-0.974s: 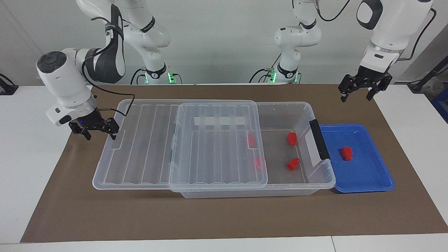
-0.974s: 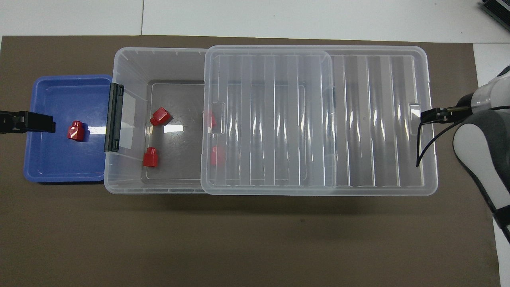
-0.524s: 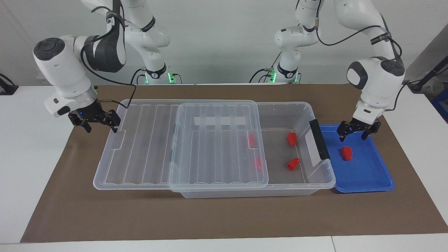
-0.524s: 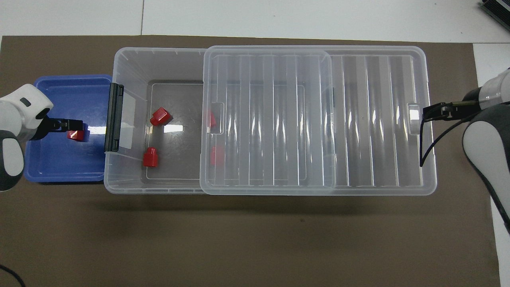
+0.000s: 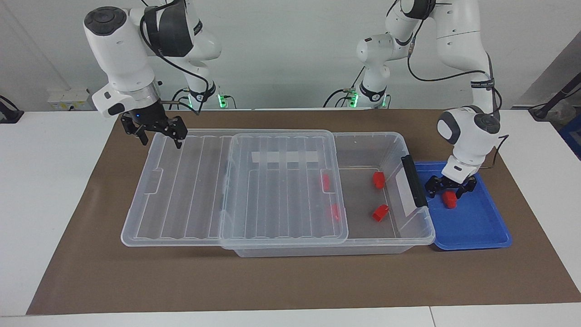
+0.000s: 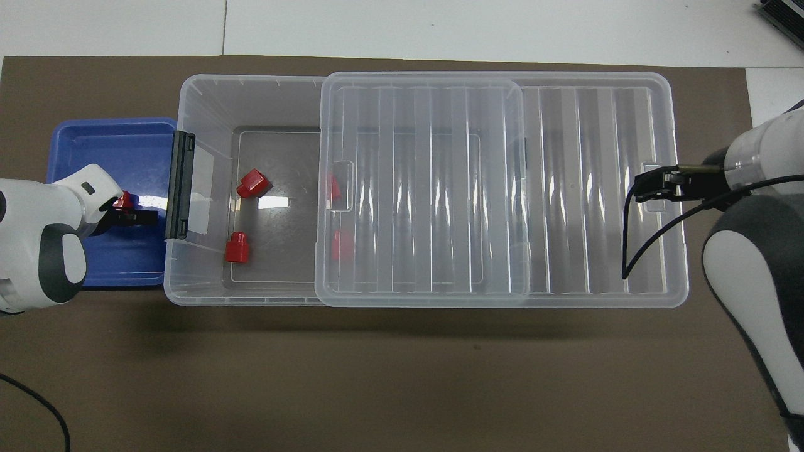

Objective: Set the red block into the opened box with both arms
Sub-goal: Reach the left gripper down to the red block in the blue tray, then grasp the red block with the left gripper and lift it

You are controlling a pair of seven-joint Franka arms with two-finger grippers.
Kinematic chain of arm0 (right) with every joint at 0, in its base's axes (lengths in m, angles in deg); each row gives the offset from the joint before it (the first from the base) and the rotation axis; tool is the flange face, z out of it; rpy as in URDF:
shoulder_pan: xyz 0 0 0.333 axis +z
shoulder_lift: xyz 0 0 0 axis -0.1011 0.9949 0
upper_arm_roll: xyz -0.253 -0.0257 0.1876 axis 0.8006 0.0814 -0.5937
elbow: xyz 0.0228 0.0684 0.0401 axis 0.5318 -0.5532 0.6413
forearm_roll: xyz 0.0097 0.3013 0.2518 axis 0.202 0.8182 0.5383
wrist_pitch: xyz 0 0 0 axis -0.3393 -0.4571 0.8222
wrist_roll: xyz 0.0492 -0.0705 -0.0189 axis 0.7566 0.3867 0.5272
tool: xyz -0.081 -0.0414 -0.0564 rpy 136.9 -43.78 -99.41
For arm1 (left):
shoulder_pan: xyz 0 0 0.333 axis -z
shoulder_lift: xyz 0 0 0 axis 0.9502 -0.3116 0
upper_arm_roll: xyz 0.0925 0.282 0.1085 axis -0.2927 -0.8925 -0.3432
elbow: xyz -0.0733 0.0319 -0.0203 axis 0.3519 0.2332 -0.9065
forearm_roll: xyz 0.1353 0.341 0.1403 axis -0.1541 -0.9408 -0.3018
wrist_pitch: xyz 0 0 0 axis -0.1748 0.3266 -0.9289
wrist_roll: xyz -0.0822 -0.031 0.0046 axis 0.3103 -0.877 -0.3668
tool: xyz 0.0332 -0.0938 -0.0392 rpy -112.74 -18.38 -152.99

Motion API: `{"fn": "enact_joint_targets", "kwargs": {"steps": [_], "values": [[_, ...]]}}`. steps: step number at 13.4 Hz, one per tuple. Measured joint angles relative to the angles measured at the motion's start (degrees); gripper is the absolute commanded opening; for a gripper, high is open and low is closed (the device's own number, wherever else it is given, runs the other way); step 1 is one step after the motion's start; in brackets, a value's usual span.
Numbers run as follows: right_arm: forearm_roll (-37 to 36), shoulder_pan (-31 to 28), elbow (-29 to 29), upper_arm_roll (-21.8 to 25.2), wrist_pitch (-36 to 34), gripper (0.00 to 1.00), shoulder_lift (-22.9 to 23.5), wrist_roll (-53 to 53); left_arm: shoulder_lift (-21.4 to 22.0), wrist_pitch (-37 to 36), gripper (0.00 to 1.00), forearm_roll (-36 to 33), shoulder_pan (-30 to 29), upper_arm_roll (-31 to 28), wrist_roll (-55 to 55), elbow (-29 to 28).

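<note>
With 4 red blocks already in the box point(image 5: 411, 229), the last red block point(image 5: 449, 199) sits in the blue tray point(image 5: 481, 227) between the wide-spread left claw point(image 5: 450, 189), ungrasped; the right claw point(image 5: 160, 133), also wide, hangs over the slid-back lid point(image 5: 181, 200).

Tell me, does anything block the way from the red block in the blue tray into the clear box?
Only the box's end wall with its black handle stands between the red block and the uncovered part.
</note>
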Motion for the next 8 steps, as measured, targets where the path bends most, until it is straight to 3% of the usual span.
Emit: {"fn": "enact_joint_targets", "kwargs": {"steps": [1,2,3,8], "values": [[0.6,0.1,0.2,0.0,-1.0,1.00,-0.4,0.0,0.0,0.0,0.81,0.0,0.0,0.0,0.2,0.0],[1.5,0.0,0.9,0.0,-2.1,1.00,-0.6,0.0,0.0,0.0,0.45,0.0,0.0,0.0,0.3,0.0],[2.0,-0.1,2.1,0.0,-3.3,1.00,-0.5,0.0,0.0,0.0,0.00,0.0,0.0,0.1,0.3,0.0],[2.1,-0.3,5.1,0.2,-5.2,1.00,0.2,0.0,1.0,-1.7,0.00,0.0,-0.1,0.0,0.7,0.4]]}}
